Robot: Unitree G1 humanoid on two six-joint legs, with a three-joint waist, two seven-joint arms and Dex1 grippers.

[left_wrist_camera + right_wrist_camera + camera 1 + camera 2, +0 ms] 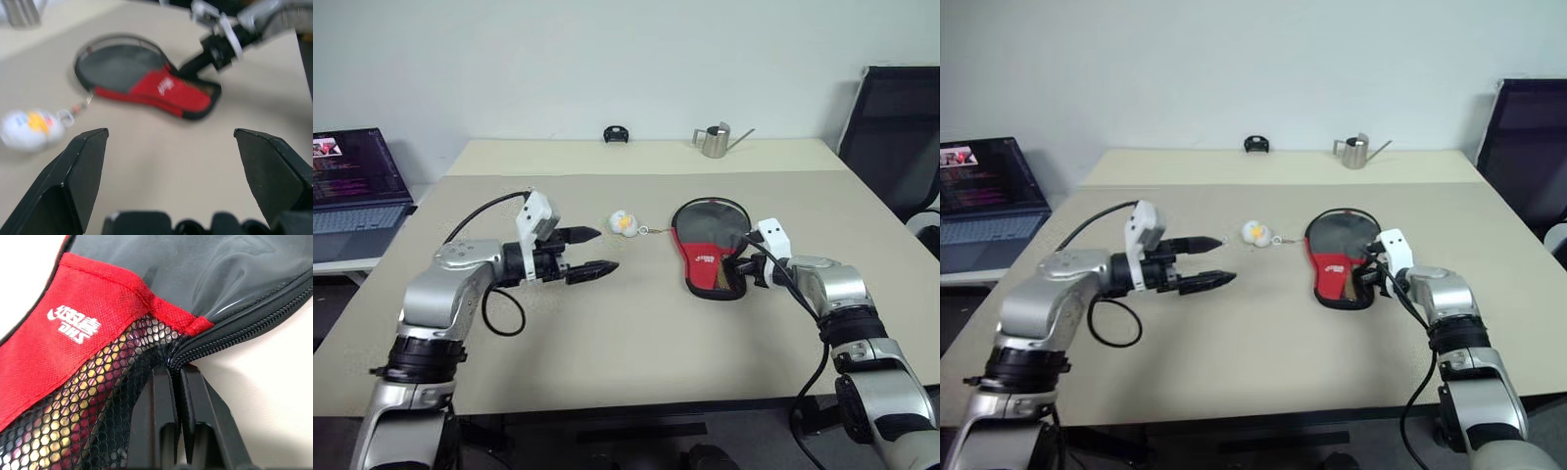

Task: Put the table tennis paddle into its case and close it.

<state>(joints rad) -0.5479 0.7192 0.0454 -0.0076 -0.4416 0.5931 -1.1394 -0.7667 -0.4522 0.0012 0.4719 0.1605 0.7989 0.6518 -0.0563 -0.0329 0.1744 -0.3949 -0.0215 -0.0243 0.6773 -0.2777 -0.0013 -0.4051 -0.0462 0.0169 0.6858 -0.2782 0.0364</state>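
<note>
My right gripper [177,374] pinched shut on case [710,245] zipper edge; left gripper [597,252] wide open, hovering near keychain toy [623,223].

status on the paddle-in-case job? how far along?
Done: the paddle looks to be inside the case; its handle colours show through the mesh pocket. In hand: the right gripper is shut at the case's zipper edge, where the zipper looks parted. The left gripper hovers open, apart from the case. Left: zipping the case shut.
</note>
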